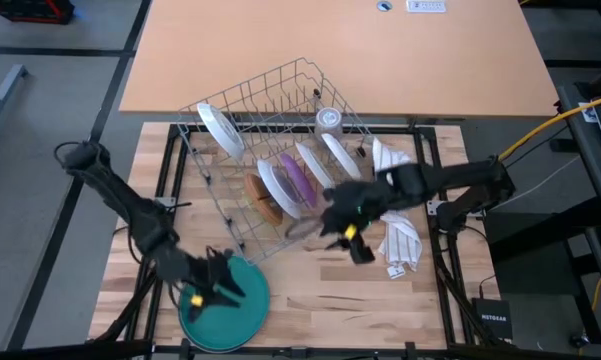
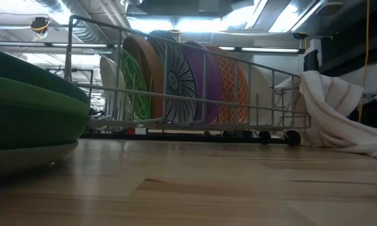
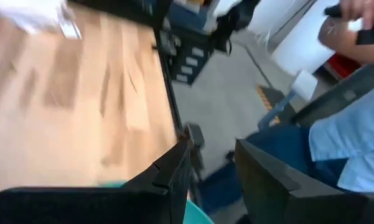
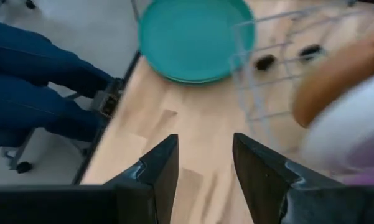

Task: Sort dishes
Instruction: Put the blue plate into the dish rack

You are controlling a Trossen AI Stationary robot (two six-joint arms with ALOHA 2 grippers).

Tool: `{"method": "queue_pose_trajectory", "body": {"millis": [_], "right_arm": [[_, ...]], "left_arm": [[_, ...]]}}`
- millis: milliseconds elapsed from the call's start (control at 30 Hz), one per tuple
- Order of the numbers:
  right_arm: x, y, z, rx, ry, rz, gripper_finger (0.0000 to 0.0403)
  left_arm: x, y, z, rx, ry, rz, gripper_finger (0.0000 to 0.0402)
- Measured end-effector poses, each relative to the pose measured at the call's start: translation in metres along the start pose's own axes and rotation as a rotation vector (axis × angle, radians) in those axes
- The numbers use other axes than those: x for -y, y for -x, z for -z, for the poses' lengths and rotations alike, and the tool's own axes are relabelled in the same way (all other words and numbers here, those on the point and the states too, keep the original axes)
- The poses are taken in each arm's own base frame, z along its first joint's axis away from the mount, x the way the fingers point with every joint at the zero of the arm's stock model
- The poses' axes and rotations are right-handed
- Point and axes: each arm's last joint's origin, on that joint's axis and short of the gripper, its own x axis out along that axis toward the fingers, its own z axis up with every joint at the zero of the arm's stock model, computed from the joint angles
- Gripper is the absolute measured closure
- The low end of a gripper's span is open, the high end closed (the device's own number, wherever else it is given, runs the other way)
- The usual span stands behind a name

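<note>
The left gripper point(image 1: 212, 285) is hovering with fingers parted and empty over the teal plate point(image 1: 242, 303) at the table's front-left, while the right gripper point(image 1: 342, 228), fingers likewise apart and holding nothing, is hanging beside the plate-filled wire rack point(image 1: 270, 110).

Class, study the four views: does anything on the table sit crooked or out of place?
Yes. The wire rack sits at a slant to the table's edges, and the white cloth lies crumpled beside it, by the right gripper.
</note>
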Motion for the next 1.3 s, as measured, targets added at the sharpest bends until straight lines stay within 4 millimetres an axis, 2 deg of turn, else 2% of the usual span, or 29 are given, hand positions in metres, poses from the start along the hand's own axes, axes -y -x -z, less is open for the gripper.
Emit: {"method": "queue_pose_trajectory", "body": {"millis": [133,300,500,633,767,967,1133,1300], "right_arm": [[-0.028,-0.024,-0.002,-0.025,0.031,-0.005,0.0246],[-0.060,-0.066,0.001,-0.093,0.060,-0.003,0.0246],[-0.097,-0.115,0.004,-0.092,0.134,-0.071,0.0246],[-0.119,-0.135,0.010,-0.097,0.174,-0.107,0.0246],[-0.136,-0.149,0.015,-0.102,0.205,-0.135,0.0246],[-0.151,-0.161,0.021,-0.103,0.228,-0.155,0.0246],[-0.155,-0.164,0.022,-0.097,0.214,-0.157,0.0246],[-0.155,-0.164,0.022,-0.098,0.195,-0.154,0.0246]], "left_arm": [[0.024,-0.023,0.017,-0.076,0.081,0.011,0.0302],[0.050,-0.049,0.035,-0.145,0.138,0.023,0.0333],[0.056,-0.072,0.060,-0.221,0.265,-0.015,0.0360],[0.053,-0.079,0.071,-0.256,0.443,-0.055,0.0362],[0.053,-0.081,0.074,-0.301,0.529,-0.051,0.0338],[0.054,-0.081,0.075,-0.323,0.593,-0.047,0.0279],[0.053,-0.081,0.075,-0.326,0.507,-0.042,0.0246],[0.048,-0.080,0.080,-0.361,0.423,-0.082,0.0252]]}}
